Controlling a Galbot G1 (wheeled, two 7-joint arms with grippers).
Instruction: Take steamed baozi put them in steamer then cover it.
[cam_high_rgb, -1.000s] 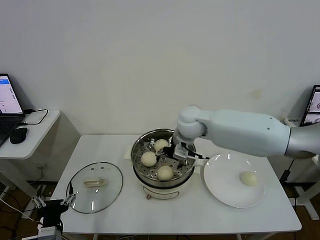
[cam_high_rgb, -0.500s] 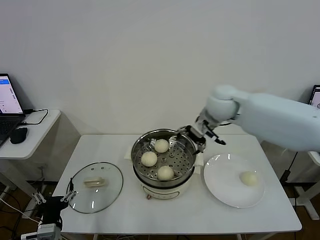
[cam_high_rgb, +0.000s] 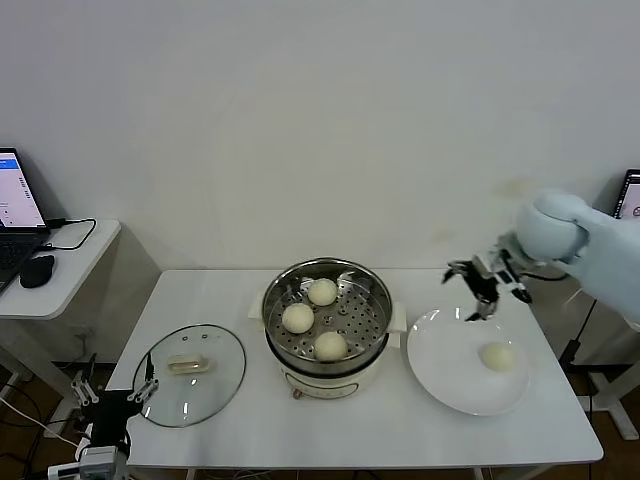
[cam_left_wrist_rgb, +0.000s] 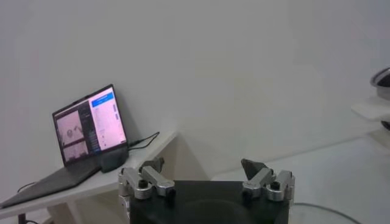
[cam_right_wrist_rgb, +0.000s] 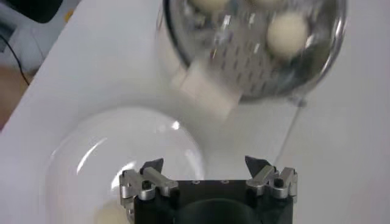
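The steamer (cam_high_rgb: 372, 300) stands mid-table with three steamed baozi on its perforated tray: one at the back (cam_high_rgb: 322, 291), one on the left (cam_high_rgb: 297, 318), one at the front (cam_high_rgb: 331, 345). Another baozi (cam_high_rgb: 497, 356) lies on the white plate (cam_high_rgb: 445, 350) to its right. My right gripper (cam_high_rgb: 481, 288) hovers open and empty over the plate's far edge. In the right wrist view the gripper (cam_right_wrist_rgb: 204, 164) is above the plate (cam_right_wrist_rgb: 122, 152), with the steamer (cam_right_wrist_rgb: 244, 67) beyond. The cover (cam_high_rgb: 190, 372) lies flat on the table's left part. My left gripper (cam_high_rgb: 110, 405) hangs open beside the table's left front corner.
A side desk (cam_high_rgb: 60, 262) at the left carries a laptop (cam_left_wrist_rgb: 91, 125) and a mouse (cam_high_rgb: 37, 270). A second screen (cam_high_rgb: 628, 212) shows at the far right. The white table (cam_high_rgb: 400, 425) has bare surface in front of the steamer and plate.
My right gripper has drawn out of the steamer and swung right, from over the tray to above the plate's far edge, still open and empty. The left arm has hardly moved.
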